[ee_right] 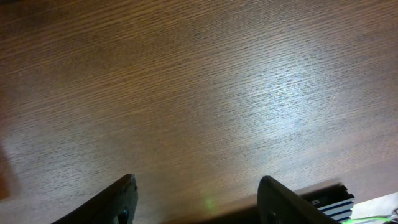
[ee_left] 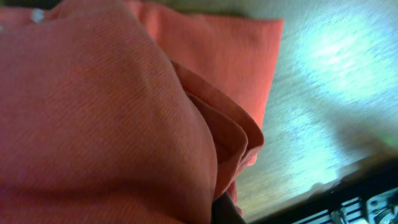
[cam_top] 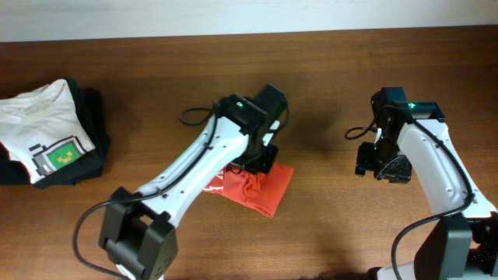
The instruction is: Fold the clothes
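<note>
I seem to be in a robotics lab: my wood-grain table (cam_top: 334,70) meets a plain pale wall (cam_top: 233,15) at its far edge. Slotted metal framing (ee_right: 326,200) shows past one table edge.

T-shirt (cam_top: 264,188) under left hand (cam_top: 261,161), right hand (cam_top: 385,169) well right, garment pile (cam_top: 47,140) far left
</note>
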Robot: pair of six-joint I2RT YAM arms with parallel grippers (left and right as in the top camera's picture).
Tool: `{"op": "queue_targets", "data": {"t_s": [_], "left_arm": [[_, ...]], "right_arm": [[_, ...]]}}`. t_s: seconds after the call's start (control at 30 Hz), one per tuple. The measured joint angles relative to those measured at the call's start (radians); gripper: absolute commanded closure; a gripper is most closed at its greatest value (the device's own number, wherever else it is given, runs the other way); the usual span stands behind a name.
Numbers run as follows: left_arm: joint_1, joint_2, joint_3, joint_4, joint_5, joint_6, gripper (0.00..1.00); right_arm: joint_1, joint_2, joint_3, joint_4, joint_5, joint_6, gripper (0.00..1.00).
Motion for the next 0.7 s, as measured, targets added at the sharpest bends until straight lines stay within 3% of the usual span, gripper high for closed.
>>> {"op": "queue_targets", "data": {"t_s": [0.13,0.2,0.27,0.4,0.5,0.6,0.7], "left_arm": [[-0.007,0.036,0.000,-0.033,0.000,0.000,0.95],[-0.008,0.044,0.000,-0.039,0.015,-0.002,0.62],[-0.013,0.047,0.000,-0.022,0.075,0.005,0.51],[-0.048,0.048,0.002,0.014,0.197,0.072,0.50],[-0.012,0.047,0.061,-0.057,0.179,0.127,0.50],[0.116,0.003,0.154,-0.048,0.117,0.144,0.46],[0.347,-0.089,0.183,-0.016,0.085,0.132,0.43]], "right_arm": [[0.000,0.000,0.000,0.000,0.000,-0.001,0.34],[0.000,0.000,0.000,0.000,0.000,0.000,0.34],[0.000,0.000,0.000,0.000,0.000,0.000,0.30],[0.000,0.000,0.000,0.000,0.000,-0.001,0.22],[0.000,0.000,0.000,0.011,-0.055,-0.030,0.21],[0.013,0.000,0.000,0.046,-0.265,-0.170,0.21],[0.101,0.000,0.000,0.137,-0.492,-0.290,0.21]]}}
